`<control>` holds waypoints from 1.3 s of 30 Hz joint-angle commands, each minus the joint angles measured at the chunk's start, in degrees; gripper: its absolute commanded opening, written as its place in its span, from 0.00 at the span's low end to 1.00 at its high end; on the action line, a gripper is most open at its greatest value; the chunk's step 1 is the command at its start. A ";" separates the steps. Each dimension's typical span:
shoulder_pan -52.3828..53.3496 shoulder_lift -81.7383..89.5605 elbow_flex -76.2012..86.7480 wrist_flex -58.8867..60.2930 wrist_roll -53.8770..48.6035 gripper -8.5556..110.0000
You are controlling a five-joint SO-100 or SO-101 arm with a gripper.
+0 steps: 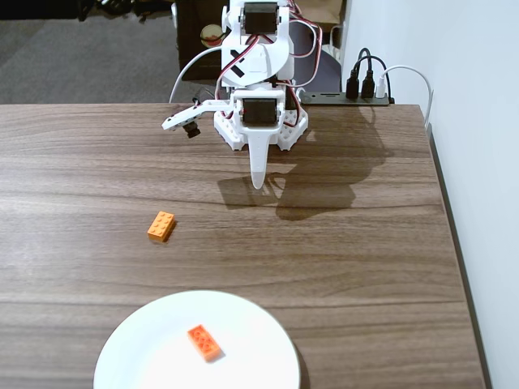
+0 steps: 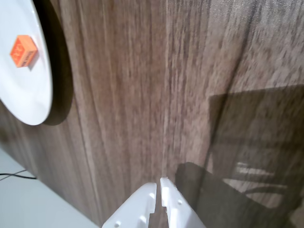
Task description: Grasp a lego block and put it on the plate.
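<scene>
Currently we see the gripper (image 1: 258, 183) with both fingers pressed together and nothing between them, hanging tip-down over bare wood near the arm base (image 1: 259, 121) at the back of the wooden table (image 1: 389, 243). Wrist view confirms it: the two white fingertips (image 2: 159, 186) meet, with only a hairline seam. The light orange lego block (image 1: 161, 225) lies flat on the table, down and left of the gripper in the fixed view, well apart from it, with open wood on every side. The white plate (image 1: 154, 340) sits at the front edge of that view, partly cut off by the frame, and carries a deeper red-orange brick (image 1: 204, 342) near its middle. The block is clear of the plate rim, with a strip of bare table between them. The table's right edge runs close to the white wall (image 1: 478, 162); a power strip (image 1: 357, 96) with plugs sits at the back right corner. Center and right of the table are unobstructed.
</scene>
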 commanded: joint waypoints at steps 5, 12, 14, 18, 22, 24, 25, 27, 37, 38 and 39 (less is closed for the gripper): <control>2.81 -5.27 -2.02 -3.60 -5.45 0.08; 6.94 -11.95 -7.65 -4.83 -8.61 0.08; 7.82 -13.89 -9.67 -4.92 -9.84 0.08; 9.49 -18.81 -14.68 -4.31 -13.89 0.08; 11.25 -23.99 -19.25 -2.99 -17.84 0.08; 11.87 -26.19 -20.57 -2.72 -19.34 0.08; 12.30 -27.16 -21.18 -2.64 -20.21 0.08; 13.18 -29.09 -22.59 -2.64 -22.32 0.08; 16.26 -38.58 -32.87 3.52 -34.19 0.08; 16.70 -39.37 -33.49 3.78 -35.95 0.08; 16.96 -40.25 -34.19 4.04 -38.06 0.08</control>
